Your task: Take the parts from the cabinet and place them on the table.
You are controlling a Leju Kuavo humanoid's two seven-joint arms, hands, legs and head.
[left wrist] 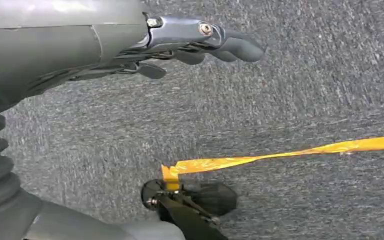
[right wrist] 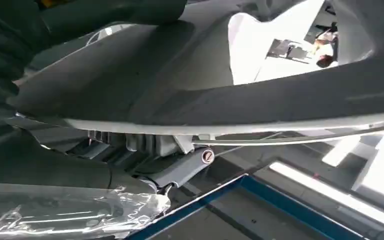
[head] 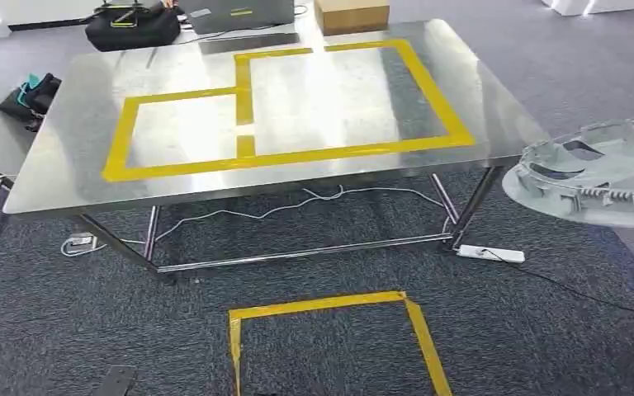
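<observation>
Right wrist view: your right hand [right wrist: 180,170] grips the part [right wrist: 220,95] from beneath.
Left hand [left wrist: 205,45] hangs empty, fingers loosely apart, over carpet. The part [head: 603,173] floats right of the table [head: 66,181], off its edge; step closer, swing left and lower it flat inside the yellow tape [head: 297,157].

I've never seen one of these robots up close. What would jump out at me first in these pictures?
Probably the shiny steel table ahead, with bright yellow tape rectangles marked across its top. Next, the pale grey ring-shaped part hanging at the right edge of the head view, carried by the right hand. The left hand hangs with nothing in it above grey carpet.
</observation>
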